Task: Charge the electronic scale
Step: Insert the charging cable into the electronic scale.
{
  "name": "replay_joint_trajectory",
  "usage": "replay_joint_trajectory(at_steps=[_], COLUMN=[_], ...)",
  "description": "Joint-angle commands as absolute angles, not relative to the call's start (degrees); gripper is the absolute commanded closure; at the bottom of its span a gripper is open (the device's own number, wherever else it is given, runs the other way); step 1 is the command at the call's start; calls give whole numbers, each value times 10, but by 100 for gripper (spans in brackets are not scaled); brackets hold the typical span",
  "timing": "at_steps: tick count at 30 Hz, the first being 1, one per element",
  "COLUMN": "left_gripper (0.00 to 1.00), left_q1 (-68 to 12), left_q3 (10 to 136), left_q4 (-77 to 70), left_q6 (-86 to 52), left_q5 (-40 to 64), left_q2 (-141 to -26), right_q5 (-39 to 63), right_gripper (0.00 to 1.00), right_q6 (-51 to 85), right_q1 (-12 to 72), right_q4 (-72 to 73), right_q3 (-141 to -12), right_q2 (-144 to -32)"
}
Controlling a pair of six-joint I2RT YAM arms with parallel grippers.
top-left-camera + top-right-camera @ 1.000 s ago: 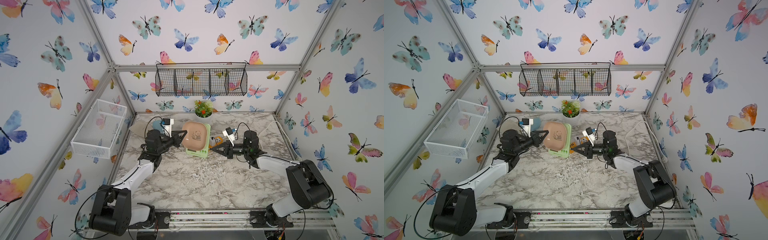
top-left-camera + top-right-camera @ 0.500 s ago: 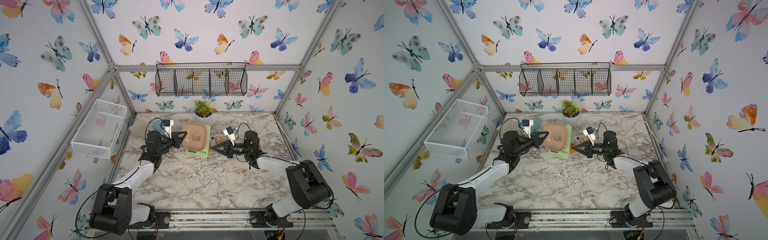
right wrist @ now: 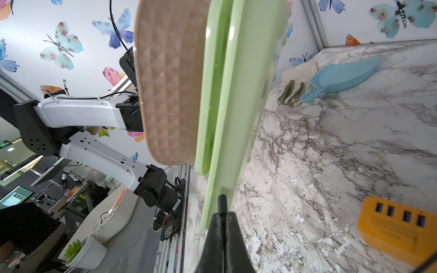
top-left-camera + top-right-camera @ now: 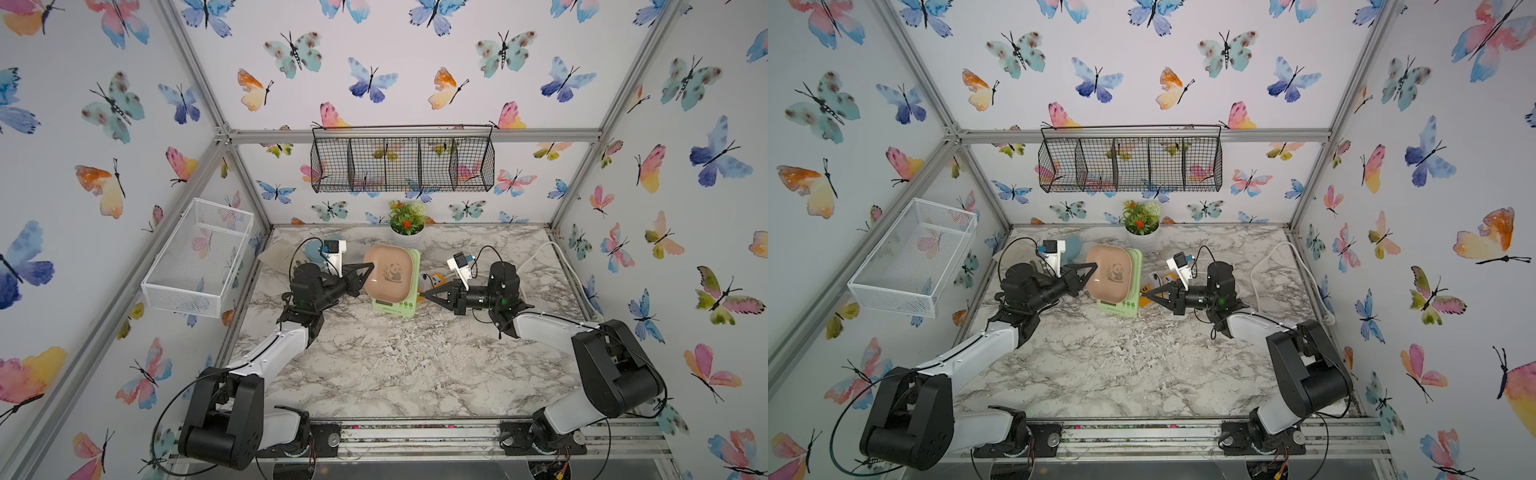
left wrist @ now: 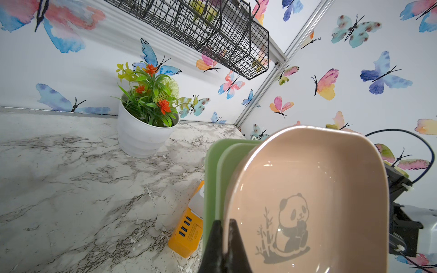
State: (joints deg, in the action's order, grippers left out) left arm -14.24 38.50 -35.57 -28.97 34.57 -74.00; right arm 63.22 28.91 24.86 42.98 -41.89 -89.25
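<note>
The electronic scale (image 4: 394, 305), pale green with a beige-pink panda tray (image 5: 307, 189), stands tilted at mid-table, its right side raised. My left gripper (image 4: 368, 266) is shut on the tray's left rim, one finger inside and one outside (image 5: 224, 222). My right gripper (image 4: 423, 295) is at the scale's right side, shut on a thin black plug (image 3: 222, 201). The plug's tip touches the scale's green edge (image 3: 236, 94). Both top views show the scale (image 4: 1117, 274) between the left gripper (image 4: 1094, 266) and the right gripper (image 4: 1144, 295).
An orange power strip (image 4: 438, 277) lies just right of the scale, its USB ports showing (image 3: 399, 227). A potted plant (image 4: 407, 237) stands behind. A blue scoop (image 3: 343, 75) and cloth (image 3: 298, 71) lie back left. A white cable (image 4: 540, 253) runs along the right.
The right gripper has edged slightly toward the scale's side. The left gripper and the scale have stayed put.
</note>
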Motion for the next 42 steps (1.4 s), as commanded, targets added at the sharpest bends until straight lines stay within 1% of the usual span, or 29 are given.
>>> replay_joint_trajectory(at_steps=[1, 21, 42], left_gripper=[100, 100, 100], left_q1=[-142, -143, -145], left_q3=[389, 389, 380], left_q4=[-424, -461, -467], left_q6=[-312, -326, -328], left_q5=[354, 344, 343], left_q2=[-738, -752, -750], right_q5=[647, 650, 628], right_gripper=[98, 98, 98], right_q6=[297, 300, 357], right_q1=[252, 252, 252], right_q4=[448, 438, 450], right_q3=[-418, -425, -432], right_q2=[-901, -911, -930])
